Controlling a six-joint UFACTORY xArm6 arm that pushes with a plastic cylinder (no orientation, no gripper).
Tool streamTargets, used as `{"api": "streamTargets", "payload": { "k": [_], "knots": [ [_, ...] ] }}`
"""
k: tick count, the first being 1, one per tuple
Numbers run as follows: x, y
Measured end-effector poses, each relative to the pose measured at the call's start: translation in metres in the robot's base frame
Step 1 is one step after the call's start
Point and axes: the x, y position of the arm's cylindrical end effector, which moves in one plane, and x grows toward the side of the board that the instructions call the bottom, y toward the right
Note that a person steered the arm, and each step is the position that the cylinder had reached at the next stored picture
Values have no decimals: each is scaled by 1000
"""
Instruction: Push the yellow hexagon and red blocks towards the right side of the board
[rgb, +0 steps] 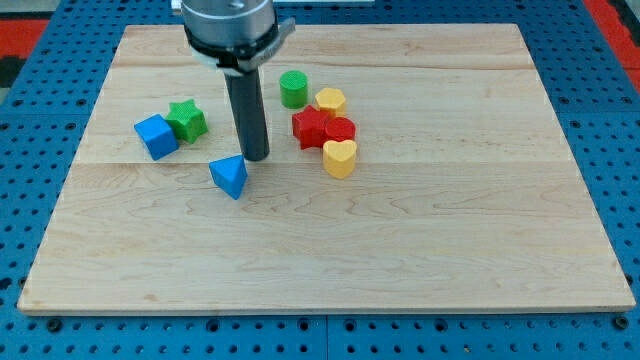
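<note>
The yellow hexagon (331, 101) lies above the centre of the wooden board (330, 250), right of the green cylinder (294, 89). A red star (311, 127) and a red round block (341, 130) sit touching just below the hexagon. A yellow heart (340, 158) lies right under the red blocks. My tip (256, 157) stands on the board to the left of the red star, a short gap away, just above and right of the blue triangle (229, 177).
A blue cube (155, 136) and a green star (186, 120) sit together at the view's left. The board is ringed by a blue perforated table (40, 330). The arm's body (230, 25) hangs over the board's top edge.
</note>
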Motion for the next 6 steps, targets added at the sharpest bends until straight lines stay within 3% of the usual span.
{"api": "streamTargets", "payload": {
  "k": [2,5,6],
  "knots": [
    [-14,-2],
    [-63,103],
    [-66,55]
  ]
}}
